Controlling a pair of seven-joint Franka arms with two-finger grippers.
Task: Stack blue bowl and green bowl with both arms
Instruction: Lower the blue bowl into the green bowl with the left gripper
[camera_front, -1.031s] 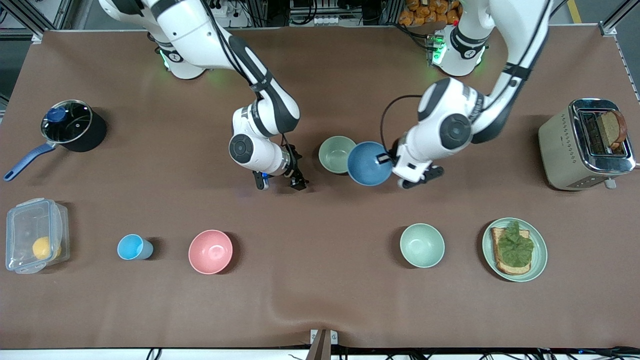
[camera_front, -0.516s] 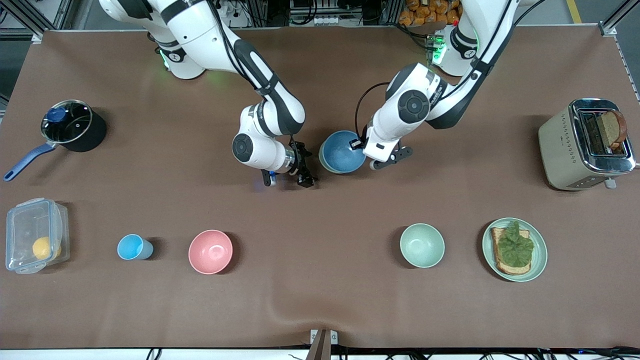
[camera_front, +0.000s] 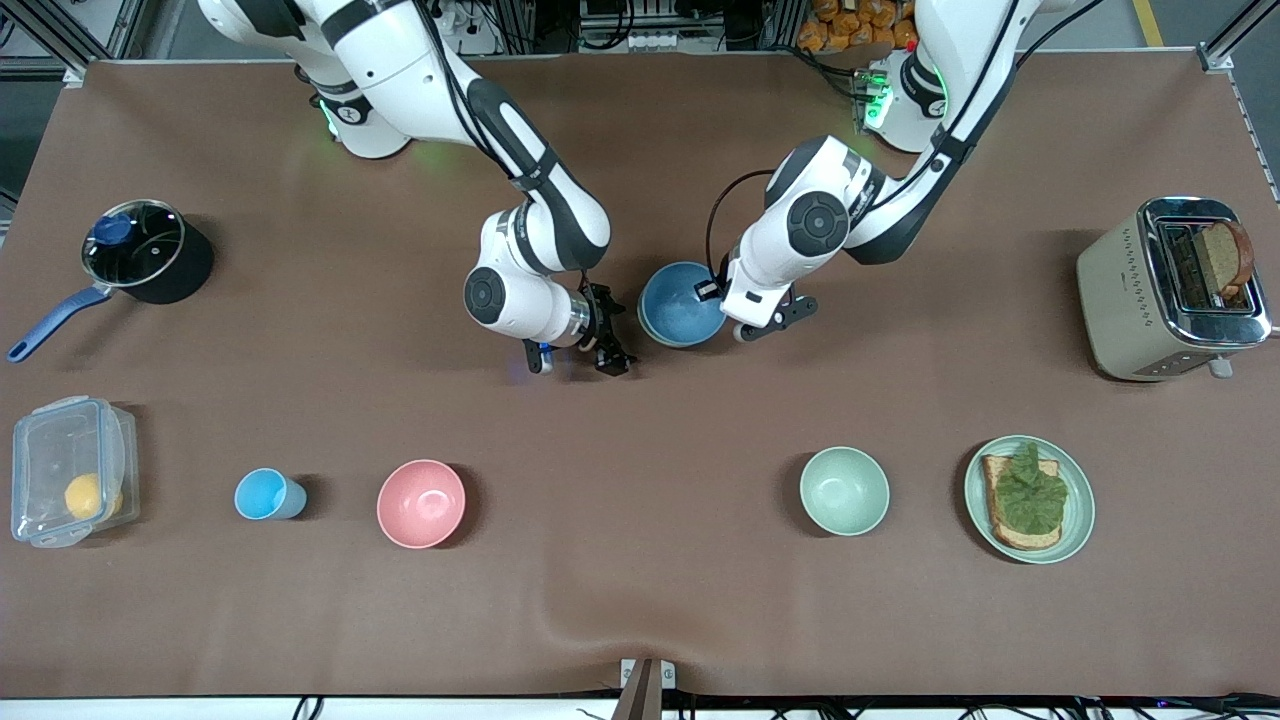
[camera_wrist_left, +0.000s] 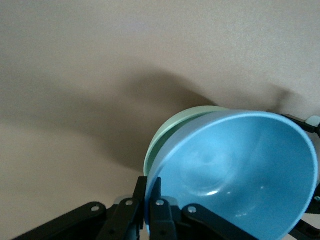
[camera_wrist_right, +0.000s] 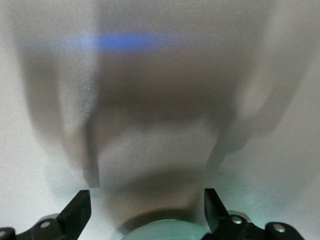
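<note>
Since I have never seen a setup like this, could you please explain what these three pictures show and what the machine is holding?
Two white robot arms stand at a brown table. The big picture looks down from a camera facing them; the other two come from cameras on each arm's wrist.

The left gripper is shut on the rim of the blue bowl, which sits in the green bowl; the left wrist view shows the green rim peeking out beneath the blue. The right gripper waits open beside the stack, holding nothing.

Also on the table: a lidded pot, a clear box, a blue cup, a pink bowl, a mint bowl, a plate of toast, and a toaster.
</note>
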